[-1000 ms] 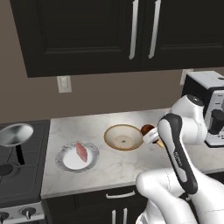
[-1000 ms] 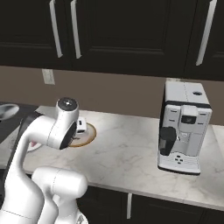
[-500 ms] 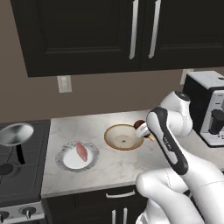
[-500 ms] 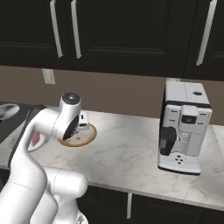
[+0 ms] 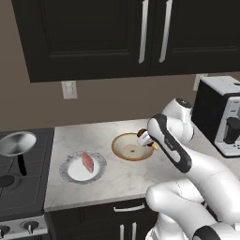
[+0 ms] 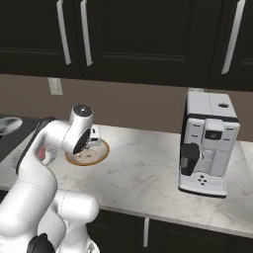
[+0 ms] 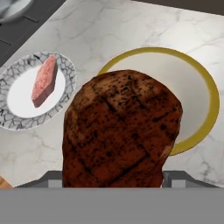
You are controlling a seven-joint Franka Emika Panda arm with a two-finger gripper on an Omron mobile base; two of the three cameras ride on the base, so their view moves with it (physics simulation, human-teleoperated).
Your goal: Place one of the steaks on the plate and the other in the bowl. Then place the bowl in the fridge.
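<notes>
i see my gripper (image 5: 144, 137) clenched on the reddish-brown steak (image 7: 120, 131) above the bowl (image 5: 132, 147), with the pinkish steak (image 7: 44, 80) on the plate (image 5: 84, 168).

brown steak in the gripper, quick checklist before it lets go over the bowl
1. Brown steak held in the gripper: ok, it sits in front of the hand camera, off the counter.
2. Bowl free to receive it: ok, its inside looks bare.
3. Steak over the bowl: ok in the hand view, where it overlaps the bowl; in the left base view the gripper sits at the bowl's right rim, so centring cannot tell.
4. Height above the bowl: cannot tell.
5. Pink steak already on the plate: ok.
6. Counter around the bowl free of obstacles: ok; the coffee machine stands well off to the side.
</notes>
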